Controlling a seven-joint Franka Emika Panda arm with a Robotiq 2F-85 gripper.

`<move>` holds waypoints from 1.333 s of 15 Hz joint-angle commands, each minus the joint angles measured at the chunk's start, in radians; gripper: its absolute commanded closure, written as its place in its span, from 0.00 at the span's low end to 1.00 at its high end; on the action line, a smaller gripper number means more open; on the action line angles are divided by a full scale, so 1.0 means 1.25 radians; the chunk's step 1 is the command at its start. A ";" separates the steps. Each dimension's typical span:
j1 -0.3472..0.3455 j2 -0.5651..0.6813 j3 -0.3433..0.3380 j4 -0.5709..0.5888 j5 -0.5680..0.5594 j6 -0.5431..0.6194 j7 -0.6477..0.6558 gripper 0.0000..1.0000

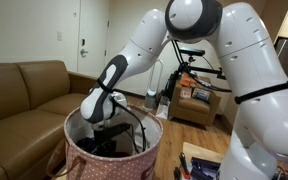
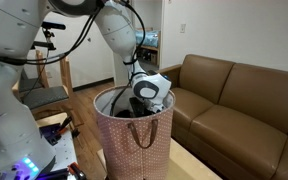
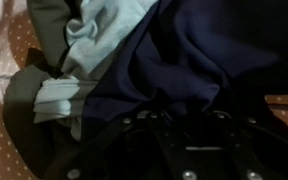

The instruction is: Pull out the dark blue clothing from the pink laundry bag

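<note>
The pink laundry bag (image 1: 119,162) (image 2: 134,145) stands on a low wooden table, and my arm reaches down into it in both exterior views. My gripper (image 1: 106,128) (image 2: 136,108) is below the rim, among the dark clothes. In the wrist view the dark blue clothing (image 3: 194,50) fills the middle and right, bunched in folds. My gripper (image 3: 174,105) is pressed right into it. Its fingers are partly open, with their tips down in the dark fabric, but I cannot tell whether they are closing. The bag's dotted pink fabric (image 3: 19,150) shows at the left.
A pale blue-grey cloth (image 3: 99,30) and a greyish dark cloth (image 3: 29,100) lie beside the navy one inside the bag. A brown leather sofa (image 1: 24,85) (image 2: 234,90) stands close to the bag. A brown leather armchair with clutter (image 1: 194,95) is behind it.
</note>
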State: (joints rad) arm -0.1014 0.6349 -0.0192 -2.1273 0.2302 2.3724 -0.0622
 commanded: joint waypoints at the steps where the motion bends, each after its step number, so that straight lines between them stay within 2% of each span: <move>1: -0.020 -0.012 0.011 -0.009 0.002 0.014 -0.013 0.93; 4: -0.024 -0.061 0.005 -0.045 0.003 0.014 -0.012 1.00; 6: -0.041 -0.100 0.011 -0.070 0.015 -0.003 -0.033 0.96; 13: -0.079 -0.300 -0.004 -0.214 0.043 0.016 -0.085 0.96; 20: -0.081 -0.500 -0.060 -0.324 0.063 0.008 -0.101 0.96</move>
State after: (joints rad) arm -0.1908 0.1441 -0.0641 -2.4440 0.2807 2.3721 -0.1410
